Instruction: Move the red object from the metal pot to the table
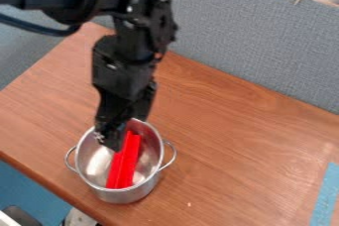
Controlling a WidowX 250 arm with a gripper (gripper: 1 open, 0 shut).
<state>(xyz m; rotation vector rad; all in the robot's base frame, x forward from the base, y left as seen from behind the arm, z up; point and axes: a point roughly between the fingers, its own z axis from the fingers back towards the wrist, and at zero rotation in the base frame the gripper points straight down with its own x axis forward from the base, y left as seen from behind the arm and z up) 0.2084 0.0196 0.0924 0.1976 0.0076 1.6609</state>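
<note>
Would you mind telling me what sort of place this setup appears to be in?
Probably an office or lab workspace: a reddish-brown wood-grain table stands against a grey-blue fabric partition panel, and a black robot arm reaches into a shiny steel pot.

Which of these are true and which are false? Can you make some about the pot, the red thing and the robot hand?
1. The red object lies inside the metal pot. True.
2. The gripper hangs over the pot, pointing down. True.
3. The red object is already on the table. False: it is still in the pot.
4. The pot is tipped on its side. False: it stands upright on the table.
5. The gripper has lifted the red object out of the pot. False: the bar rests in the pot.
</note>
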